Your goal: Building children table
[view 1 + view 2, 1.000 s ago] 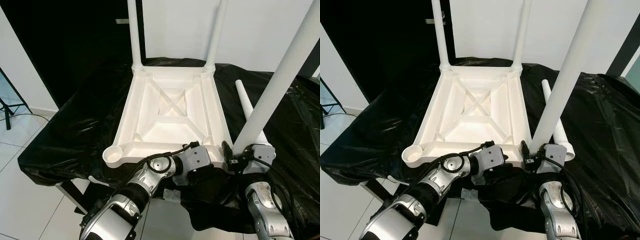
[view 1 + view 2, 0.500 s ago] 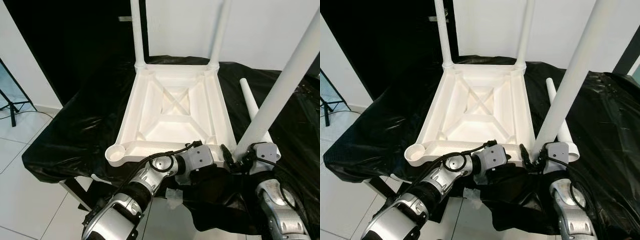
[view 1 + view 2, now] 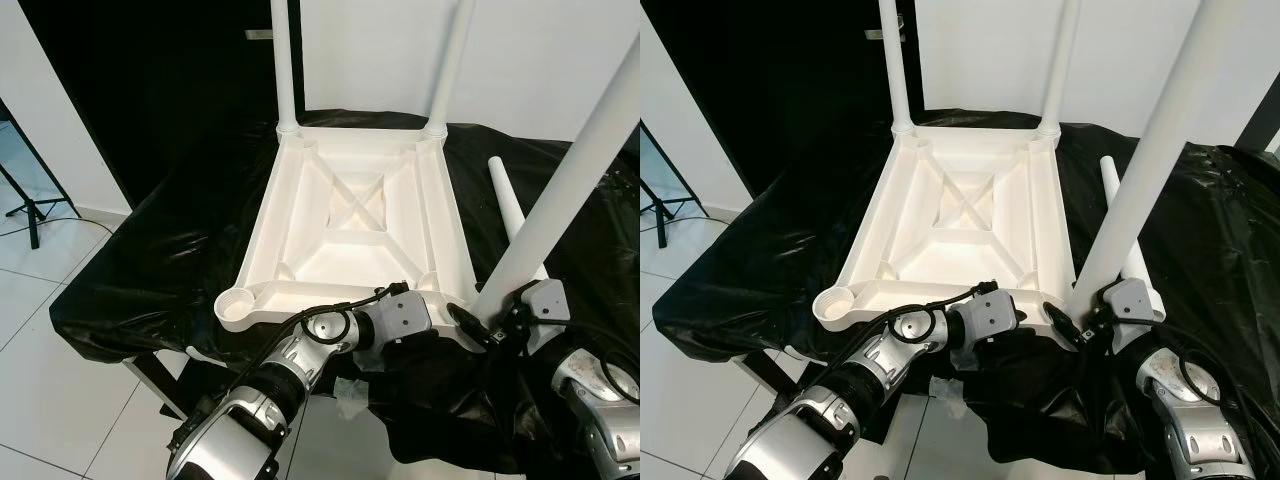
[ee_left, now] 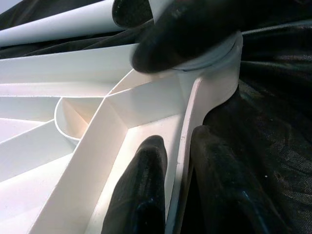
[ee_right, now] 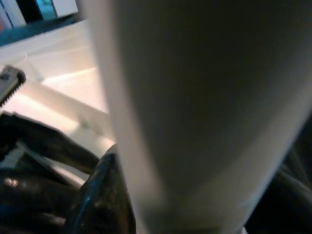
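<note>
You are viewing the white plastic tabletop (image 3: 350, 225) lying inverted, two round white legs (image 3: 286, 60) standing in its far corners.

Tabletop (image 3: 355, 215) and legs (image 3: 570, 185) looked smooth matte white plastic; black sheet (image 3: 160, 260) was glossy, crinkled film; arms (image 3: 290, 365) brushed silver metal.

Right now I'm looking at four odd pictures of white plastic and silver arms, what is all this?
It is a humanoid robot building a child's table. Two pictures come from its head, looking down; two come from cameras on its wrists. An upside-down white tabletop lies on a bench draped in black sheeting, with two legs already standing at the far corners. The left pincer pinches the tabletop's near rim. The right pincer grips a third leg at the near right corner socket. A spare leg lies on the sheeting.
</note>
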Controlling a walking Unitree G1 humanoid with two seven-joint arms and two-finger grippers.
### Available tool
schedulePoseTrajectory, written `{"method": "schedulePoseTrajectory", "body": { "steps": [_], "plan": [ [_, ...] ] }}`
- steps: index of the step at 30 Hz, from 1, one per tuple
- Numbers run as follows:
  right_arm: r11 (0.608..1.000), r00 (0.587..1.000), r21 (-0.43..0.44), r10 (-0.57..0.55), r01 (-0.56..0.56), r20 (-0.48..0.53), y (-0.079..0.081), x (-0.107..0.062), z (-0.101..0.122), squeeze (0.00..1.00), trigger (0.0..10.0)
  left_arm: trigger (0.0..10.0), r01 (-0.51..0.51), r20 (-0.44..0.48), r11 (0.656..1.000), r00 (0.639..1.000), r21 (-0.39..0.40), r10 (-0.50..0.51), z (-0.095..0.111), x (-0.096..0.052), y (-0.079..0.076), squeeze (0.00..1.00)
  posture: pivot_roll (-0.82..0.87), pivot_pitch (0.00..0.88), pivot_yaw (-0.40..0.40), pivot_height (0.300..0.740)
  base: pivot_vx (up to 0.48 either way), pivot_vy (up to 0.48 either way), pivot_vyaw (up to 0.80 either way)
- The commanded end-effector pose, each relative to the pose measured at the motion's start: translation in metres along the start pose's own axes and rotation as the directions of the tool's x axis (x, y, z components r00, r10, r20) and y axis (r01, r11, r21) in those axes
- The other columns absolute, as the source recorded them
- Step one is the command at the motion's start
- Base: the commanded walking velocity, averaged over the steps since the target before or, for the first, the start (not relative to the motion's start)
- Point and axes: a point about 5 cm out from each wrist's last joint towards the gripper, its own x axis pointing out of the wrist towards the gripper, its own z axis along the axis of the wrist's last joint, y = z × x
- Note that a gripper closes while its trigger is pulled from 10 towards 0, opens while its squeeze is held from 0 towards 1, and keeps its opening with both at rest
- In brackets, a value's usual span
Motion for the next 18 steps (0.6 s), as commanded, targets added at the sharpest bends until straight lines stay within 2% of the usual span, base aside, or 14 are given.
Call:
{"method": "schedulePoseTrajectory", "body": {
  "steps": [1,2,5,6,8,10,11,16,18],
  "plan": [
    [0.995,0.991,0.1,0.043,-0.031,-0.13,0.019,0.0,-0.03,0.0,0.0,10.0,0.026,-0.143,0.993,0.989,-0.119,-0.043,-0.04,-0.007,-0.023,0.0,0.17,0.0,-0.022,0.74,0.0,0.0,0.0],
    [0.995,0.991,0.1,0.043,-0.031,-0.13,0.019,0.0,-0.03,0.0,0.0,10.0,0.026,-0.143,0.993,0.989,-0.119,-0.043,-0.04,-0.007,-0.023,0.0,0.17,0.0,-0.022,0.74,0.0,0.0,0.0],
    [0.96,0.98,0.213,-0.155,0.18,-0.129,0.029,0.014,-0.037,0.0,0.0,10.0,0.028,-0.149,0.992,0.988,-0.123,-0.046,-0.043,-0.009,-0.024,0.0,0.18,0.0,-0.019,0.74,0.0,0.0,0.0],
    [0.96,0.98,0.213,-0.155,0.18,-0.129,0.029,0.014,-0.037,0.0,0.0,10.0,0.028,-0.149,0.992,0.988,-0.123,-0.046,-0.043,-0.009,-0.024,0.0,0.18,0.0,-0.019,0.74,0.0,0.0,0.0],
    [0.912,0.943,0.238,-0.327,0.333,-0.069,0.035,0.022,-0.029,0.0,0.0,10.0,0.029,-0.15,0.992,0.988,-0.122,-0.047,-0.043,-0.009,-0.024,0.0,0.17,0.0,-0.015,0.74,0.0,0.0,0.0],
    [0.899,0.928,0.236,-0.369,0.369,-0.044,0.04,0.025,-0.025,0.0,0.0,10.0,0.031,-0.149,0.992,0.988,-0.12,-0.049,-0.042,-0.008,-0.023,0.0,0.17,0.0,-0.011,0.74,0.0,0.0,0.0],
    [0.911,0.928,0.194,-0.372,0.364,0.01,0.047,0.028,-0.018,0.0,0.0,10.0,0.035,-0.147,0.993,0.988,-0.117,-0.052,-0.041,-0.007,-0.023,0.0,0.17,0.0,-0.004,0.74,0.0,0.0,0.0],
    [0.913,0.925,0.181,-0.378,0.366,0.037,0.049,0.029,-0.014,0.0,0.0,10.0,0.039,-0.145,0.993,0.988,-0.114,-0.055,-0.04,-0.007,-0.023,0.0,0.17,0.0,-0.001,0.74,0.0,0.0,0.0],
    [0.902,0.911,0.178,-0.409,0.393,0.059,0.045,0.029,-0.011,0.0,0.0,10.0,0.044,-0.148,0.993,0.987,-0.107,-0.06,-0.04,-0.008,-0.022,0.0,0.17,0.0,0.002,0.74,0.0,0.0,0.0]
  ]
}}
